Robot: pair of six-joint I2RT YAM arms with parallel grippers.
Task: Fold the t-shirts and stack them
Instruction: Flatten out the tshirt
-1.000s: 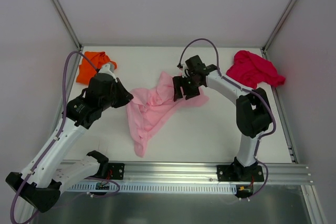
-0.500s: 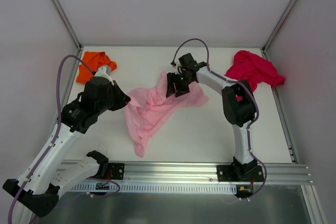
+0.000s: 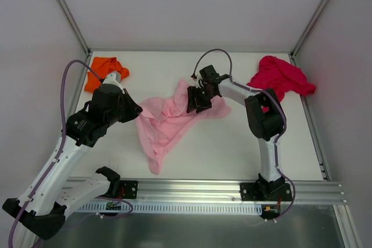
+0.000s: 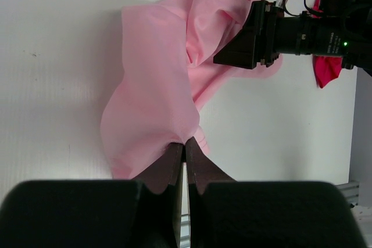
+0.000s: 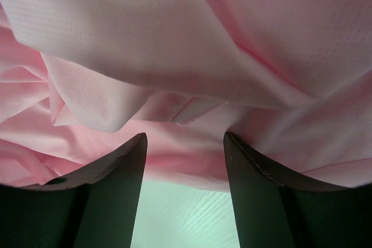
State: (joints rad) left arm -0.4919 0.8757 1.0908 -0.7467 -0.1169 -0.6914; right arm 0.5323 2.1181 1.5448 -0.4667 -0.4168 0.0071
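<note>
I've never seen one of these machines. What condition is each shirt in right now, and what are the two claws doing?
pink t-shirt: unfolded, crumpled and spread out in the middle, one edge pinched.
orange t-shirt: bunched in a heap at the far left, not held.
red t-shirt: bunched in a heap at the far right, not held.
left gripper: shut on the pink t-shirt's edge.
right gripper: open, fingers apart close over the pink t-shirt's folds.

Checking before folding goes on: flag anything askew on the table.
None is folded: the pink t-shirt sprawls twisted in the middle, pinched by the left tool; the orange t-shirt and red t-shirt lie crumpled in the far corners.
</note>
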